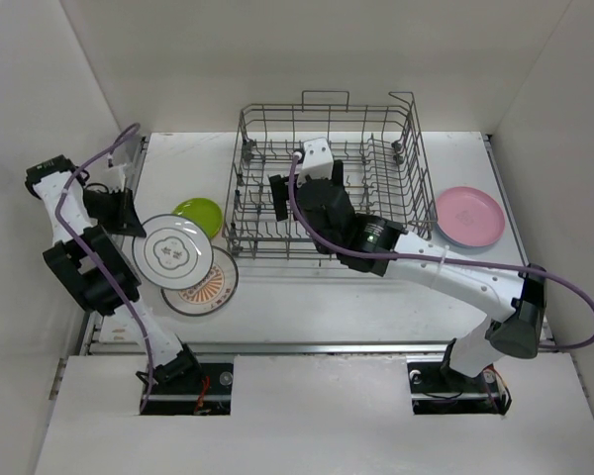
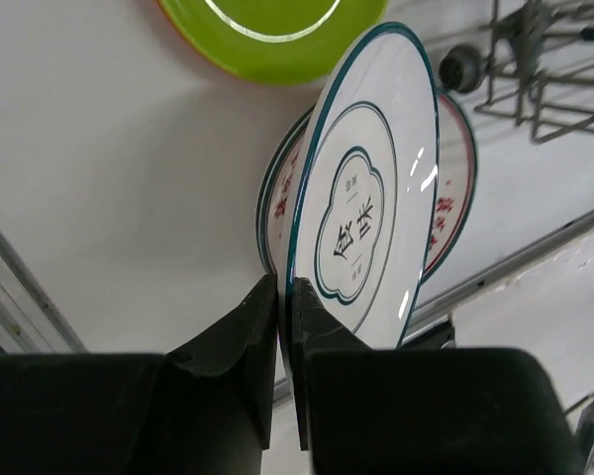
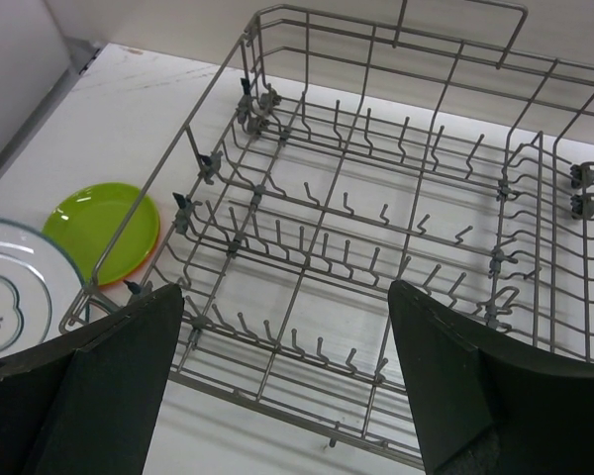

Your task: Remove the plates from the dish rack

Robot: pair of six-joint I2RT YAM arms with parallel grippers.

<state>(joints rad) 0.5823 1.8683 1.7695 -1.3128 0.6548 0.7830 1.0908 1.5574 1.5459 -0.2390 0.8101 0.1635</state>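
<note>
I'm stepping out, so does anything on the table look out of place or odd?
Nothing looks spilled or broken. The one thing not put down is the white plate, pinched by its rim in the left gripper over a patterned plate. The dish rack stands level, no plates showing inside.

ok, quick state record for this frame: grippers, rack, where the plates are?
left gripper: shut on the rim of the white plate, held over the patterned plate
right gripper: open, over the dish rack, holding nothing
dish rack: no plate seen in it
lime green plate: on the table, left of the rack
pink plate: on the table, right of the rack
</note>
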